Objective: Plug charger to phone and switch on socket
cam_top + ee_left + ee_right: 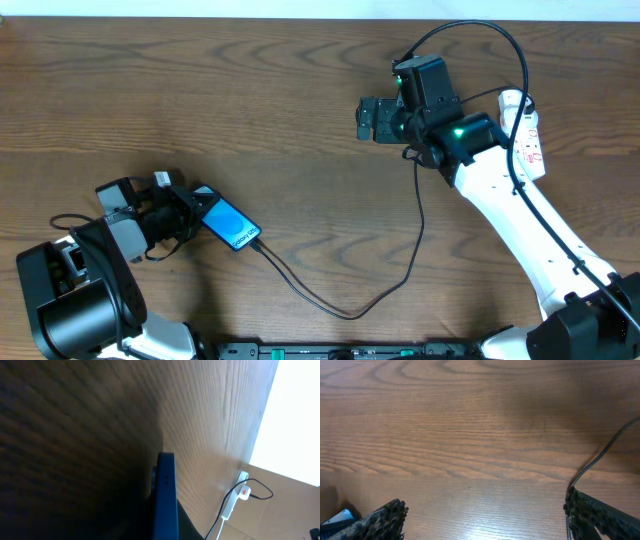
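Phone (pixel 229 226) sits between the left fingers (pixel 178 212), which seem clamped on it, while the right fingers (pixel 380 521) stand wide apart, holding nothing.

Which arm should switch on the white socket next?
Right. The socket lies beside that arm, whose jaws stand open and empty; the left jaws are shut on the phone, far from it.

A brown wood-grain table (pixel 250 120) fills every view.
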### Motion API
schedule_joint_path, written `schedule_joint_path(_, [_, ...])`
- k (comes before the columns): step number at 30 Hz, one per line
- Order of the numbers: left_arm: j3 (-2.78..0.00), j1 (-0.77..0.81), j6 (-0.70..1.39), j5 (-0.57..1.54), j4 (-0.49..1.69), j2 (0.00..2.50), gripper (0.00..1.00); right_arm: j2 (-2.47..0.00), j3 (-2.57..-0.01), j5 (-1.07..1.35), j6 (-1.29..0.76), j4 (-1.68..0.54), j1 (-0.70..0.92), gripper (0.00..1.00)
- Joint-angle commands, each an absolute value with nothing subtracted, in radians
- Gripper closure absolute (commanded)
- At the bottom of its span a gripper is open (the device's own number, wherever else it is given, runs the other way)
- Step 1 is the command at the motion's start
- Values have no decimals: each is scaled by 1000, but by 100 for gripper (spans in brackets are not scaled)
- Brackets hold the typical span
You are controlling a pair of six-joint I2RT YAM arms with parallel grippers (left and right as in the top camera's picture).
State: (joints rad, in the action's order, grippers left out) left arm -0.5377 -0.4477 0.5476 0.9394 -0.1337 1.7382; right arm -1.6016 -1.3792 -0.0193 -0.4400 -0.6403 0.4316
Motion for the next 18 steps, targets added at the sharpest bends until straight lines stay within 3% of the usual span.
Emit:
schedule_joint_path(1, [-533,-445,531,844,-113,1747,92,-1596,-1387,-32,-448,-643,440,1])
schedule_joint_path(18, [-533,-446,530,753,-113,1747,92,-1596,-1387,-31,-448,-643,440,1])
